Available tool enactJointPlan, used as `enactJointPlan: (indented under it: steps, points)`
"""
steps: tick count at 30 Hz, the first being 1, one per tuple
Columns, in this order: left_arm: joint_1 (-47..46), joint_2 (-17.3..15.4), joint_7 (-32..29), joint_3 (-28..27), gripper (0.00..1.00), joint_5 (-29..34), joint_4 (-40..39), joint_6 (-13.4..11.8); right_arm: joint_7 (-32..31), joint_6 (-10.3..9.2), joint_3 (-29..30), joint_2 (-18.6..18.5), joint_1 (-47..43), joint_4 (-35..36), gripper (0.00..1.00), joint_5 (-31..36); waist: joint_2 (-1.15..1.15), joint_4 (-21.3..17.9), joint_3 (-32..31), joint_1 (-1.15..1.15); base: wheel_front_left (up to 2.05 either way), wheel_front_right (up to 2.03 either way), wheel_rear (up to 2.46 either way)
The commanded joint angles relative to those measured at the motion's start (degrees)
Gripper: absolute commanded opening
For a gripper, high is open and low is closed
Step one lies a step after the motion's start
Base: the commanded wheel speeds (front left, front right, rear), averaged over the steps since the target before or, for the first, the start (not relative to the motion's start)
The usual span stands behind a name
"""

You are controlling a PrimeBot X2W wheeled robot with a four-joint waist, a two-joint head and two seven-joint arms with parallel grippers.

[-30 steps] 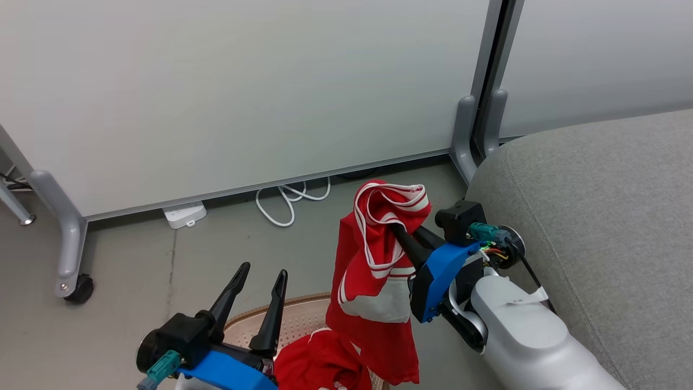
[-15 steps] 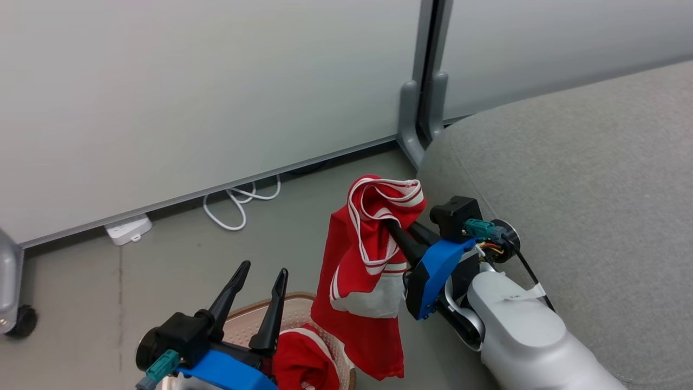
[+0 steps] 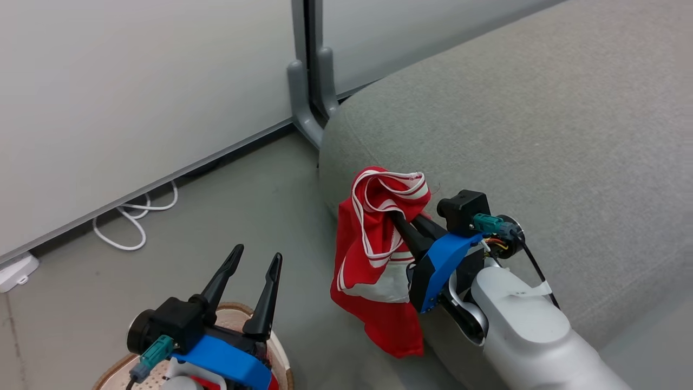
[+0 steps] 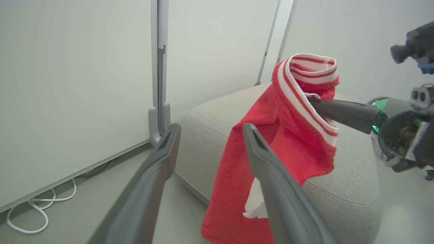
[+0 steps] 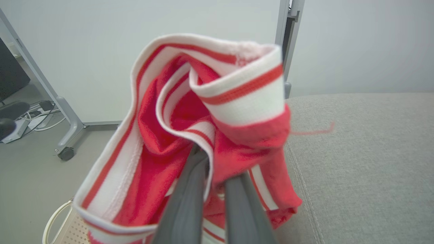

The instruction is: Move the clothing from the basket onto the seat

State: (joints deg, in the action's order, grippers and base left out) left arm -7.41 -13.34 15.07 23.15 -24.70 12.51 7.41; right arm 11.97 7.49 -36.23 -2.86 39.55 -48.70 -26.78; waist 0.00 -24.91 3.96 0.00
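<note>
Head view: swung to the right over the last second, bringing the seat point(image 3: 541, 135) from the picture's edge across most of it and dropping the basket point(image 3: 231, 307) into the lower left corner. Judged a turn of the body toward the seat, not a shift of furniture.

Clamped shut in the right jaws at its striped waistband, same hold as a second ago: the red garment point(image 3: 379, 260). No longer above the basket; hanging now against the seat's rounded near corner, hem dangling below the cushion top, not yet lying on it.

Nothing between the left jaws, spread wide just over the basket.

Halfway through this carry, by the look of it. Still needed: farther in over the cushion before letting go, or likely to slide off the corner to the floor. After that, back for the sliver of red point(image 3: 207, 383) left in the basket.
</note>
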Motion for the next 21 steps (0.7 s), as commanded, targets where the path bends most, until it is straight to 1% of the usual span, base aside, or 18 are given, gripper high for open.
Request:
enactJointPlan:
  steps: [1, 5, 7, 15, 21]
  points:
    - [-1.1, -0.5, 0.1, -0.1, 1.00, 0.2, 0.2, 0.1, 0.5, 0.01, 0.2, 0.0, 0.4, 0.3, 0.00, 0.2, 0.00, -2.9, 1.6, 0.00, 0.00, 0.00, 0.00]
    - [-1.8, -0.7, 0.2, -0.2, 1.00, 0.3, 0.2, 0.1, 1.0, 0.01, 0.8, 0.0, 0.6, 0.2, 0.00, 0.6, 0.00, -4.9, 2.4, 0.00, 0.00, 0.00, 0.00]
    - [-2.3, -0.7, 0.2, 0.0, 1.00, 0.4, 0.2, 0.1, 1.1, 0.01, 1.2, 0.0, 0.5, 0.0, 0.00, 0.8, 0.00, -5.2, 2.7, 0.00, 0.00, 0.00, 0.00]
    - [-3.3, -1.1, 0.2, 1.0, 1.00, -0.3, 0.8, 0.1, 1.5, 0.01, 2.3, 0.0, 0.0, -0.5, 0.00, 1.8, 0.00, -5.4, 3.1, 0.00, 0.00, 0.00, 0.00]
    - [-2.9, -1.2, 0.2, 0.6, 1.00, -0.1, 0.6, 0.1, 1.5, 0.01, 2.5, 0.0, 0.2, -0.3, 0.00, 1.7, 0.00, -4.8, 3.7, 0.00, 0.00, 0.00, 0.00]
